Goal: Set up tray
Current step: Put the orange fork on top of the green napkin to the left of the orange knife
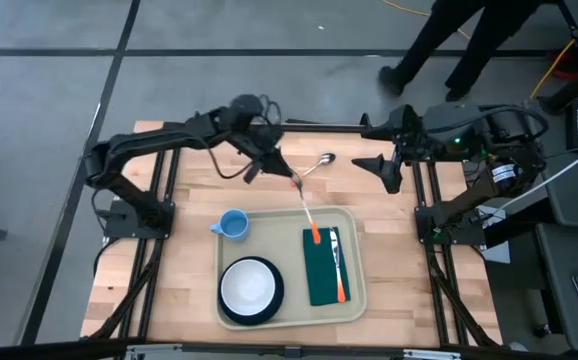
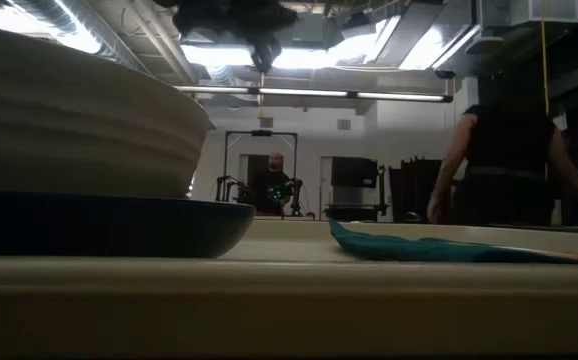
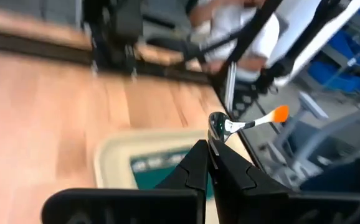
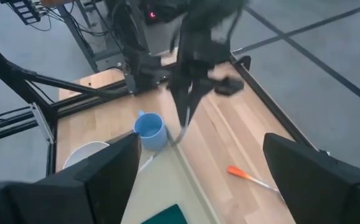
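Note:
The beige tray (image 1: 269,218) lies on the table's near middle. It carries a dark green napkin (image 1: 325,265) with an orange-handled utensil (image 1: 338,268) on it, and a white bowl on a dark plate (image 1: 251,290). My left gripper (image 1: 287,177) (image 3: 209,149) hangs over the tray's far edge, shut on a utensil with a white handle and an orange end (image 1: 309,215). A spoon (image 1: 315,165) lies flat on the wood beyond the tray. My right gripper (image 1: 387,168) (image 4: 202,155) waits open, lifted at the far right. My left gripper pinches the utensil by its shiny metal head end (image 3: 217,126) between the two fingertips (image 3: 195,163), coming from above and slanting down. The utensil is lifted clear. Its white handle runs away from the fingers toward the napkin, the orange end (image 3: 280,114) farthest out.
A blue cup (image 1: 232,224) (image 4: 149,130) stands at the tray's far left corner. In the low view the bowl and plate (image 2: 79,170) fill the left foreground. People (image 2: 509,150) move beyond the table's far edge. Bare wood lies left and right of the tray.

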Robot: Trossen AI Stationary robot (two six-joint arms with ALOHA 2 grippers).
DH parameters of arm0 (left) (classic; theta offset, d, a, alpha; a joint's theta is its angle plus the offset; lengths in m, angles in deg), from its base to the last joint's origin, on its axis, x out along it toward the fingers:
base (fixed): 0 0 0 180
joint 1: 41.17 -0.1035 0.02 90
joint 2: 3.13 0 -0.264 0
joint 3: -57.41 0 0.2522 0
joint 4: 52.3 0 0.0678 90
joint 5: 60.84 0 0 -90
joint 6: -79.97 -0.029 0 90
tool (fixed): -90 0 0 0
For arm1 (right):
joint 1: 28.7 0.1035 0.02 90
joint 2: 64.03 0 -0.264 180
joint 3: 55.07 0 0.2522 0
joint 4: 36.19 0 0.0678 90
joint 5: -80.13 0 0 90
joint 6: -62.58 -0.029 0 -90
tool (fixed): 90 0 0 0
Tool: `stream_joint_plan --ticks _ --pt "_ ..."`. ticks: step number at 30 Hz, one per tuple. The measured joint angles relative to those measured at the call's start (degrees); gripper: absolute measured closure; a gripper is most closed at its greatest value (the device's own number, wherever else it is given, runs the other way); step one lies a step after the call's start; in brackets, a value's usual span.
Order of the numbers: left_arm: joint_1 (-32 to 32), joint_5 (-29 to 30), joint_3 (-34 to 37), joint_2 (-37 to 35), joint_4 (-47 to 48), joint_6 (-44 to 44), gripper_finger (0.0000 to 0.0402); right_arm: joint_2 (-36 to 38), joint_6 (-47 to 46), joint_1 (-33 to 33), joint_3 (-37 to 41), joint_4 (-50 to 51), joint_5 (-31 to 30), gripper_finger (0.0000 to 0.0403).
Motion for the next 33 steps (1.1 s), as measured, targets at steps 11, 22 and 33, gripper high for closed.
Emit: stream_joint_plan --ticks 11,22,33 --pt "4.99 0.26 -5.50 11.60 7.21 -2.24 0.0399 -0.13 -0.09 0.00 0.00 -0.06 0.00 0.0062" --pt "7.52 3.19 -9.27 19.31 7.12 -1.55 0.0399 -0.13 -1.49 0.00 0.00 -0.06 0.00 0.0062" --pt "10.96 4.23 -9.40 25.93 7.00 0.41 0.0399 -0.13 -1.72 -0.02 -0.01 -0.02 -0.01 0.0062"
